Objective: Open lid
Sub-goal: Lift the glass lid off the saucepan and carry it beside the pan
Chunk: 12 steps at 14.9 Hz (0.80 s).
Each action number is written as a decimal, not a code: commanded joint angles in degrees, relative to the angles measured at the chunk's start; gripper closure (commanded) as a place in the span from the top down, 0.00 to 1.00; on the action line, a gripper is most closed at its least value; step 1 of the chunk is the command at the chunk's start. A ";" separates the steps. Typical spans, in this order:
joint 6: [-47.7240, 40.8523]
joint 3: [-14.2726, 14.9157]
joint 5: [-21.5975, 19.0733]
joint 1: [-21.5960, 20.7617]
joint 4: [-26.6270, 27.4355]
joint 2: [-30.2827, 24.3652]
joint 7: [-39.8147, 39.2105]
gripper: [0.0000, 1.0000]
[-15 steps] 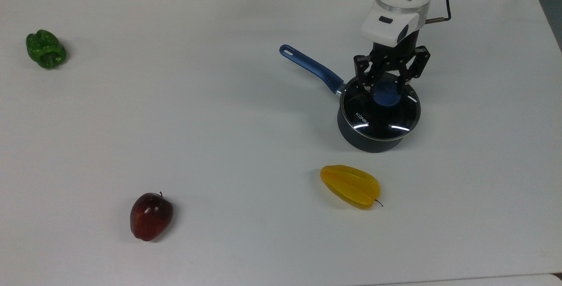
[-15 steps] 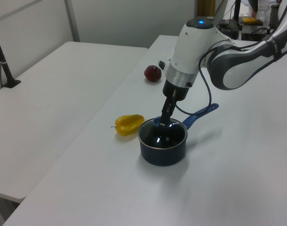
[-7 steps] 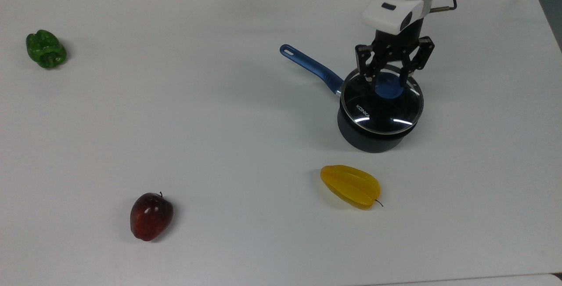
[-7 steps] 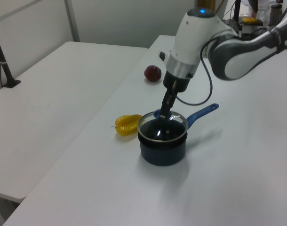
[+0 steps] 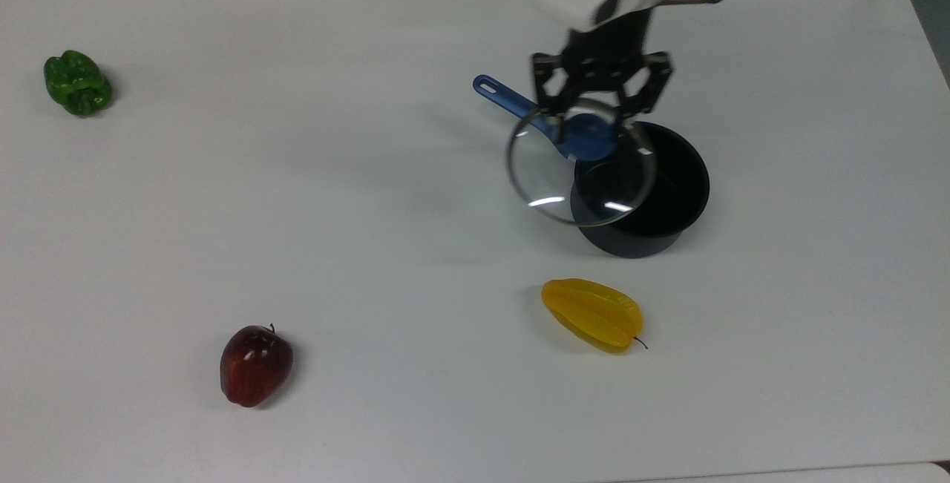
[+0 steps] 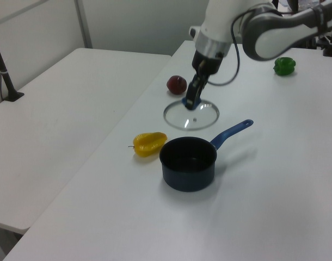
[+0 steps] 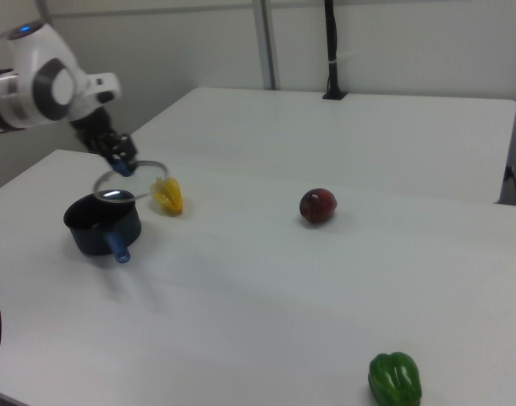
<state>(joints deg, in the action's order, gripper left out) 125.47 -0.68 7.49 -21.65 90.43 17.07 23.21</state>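
Half a second earlier the lid (image 5: 580, 162) had been only a little above the saucepan (image 5: 646, 205); since then it had been lifted clear and carried toward the top view's left, so that the pan stood open and dark inside. At this moment the pincer (image 5: 591, 136) was clamped on the lid's blue knob (image 5: 590, 138), one black finger on each side of it, and the glass disc hung in the air from that grip. In the top view the disc overlapped the pan's left rim and the root of the pan's blue handle (image 5: 516, 103) (the handle showed through the glass). From the left view the lid (image 6: 191, 115) was plainly raised and apart from the saucepan (image 6: 188, 163), held level under the pincer (image 6: 191, 101), with the pan below it and toward the camera. The right view showed the pincer (image 7: 122, 166) with the lid (image 7: 131, 178) just above and to the right of the saucepan (image 7: 101, 223). Below the pincer in the top view, past the pan, lay a yellow starfruit (image 5: 593, 314) on the white surface (image 5: 371, 208). A red apple (image 5: 255, 364) sat well off to the pincer's lower left in the top view, and a green pepper (image 5: 77, 83) lay far off at the top view's left edge.
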 commanded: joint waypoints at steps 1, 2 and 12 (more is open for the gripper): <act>-0.06 -0.20 0.25 8.53 4.84 -3.61 -0.10 0.35; 0.38 -0.20 0.25 10.56 6.24 -3.70 -0.71 0.35; 21.56 -0.28 -1.59 22.09 21.63 -2.83 -10.73 0.35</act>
<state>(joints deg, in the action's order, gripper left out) 143.08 -0.47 7.36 -0.27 108.02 16.02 15.73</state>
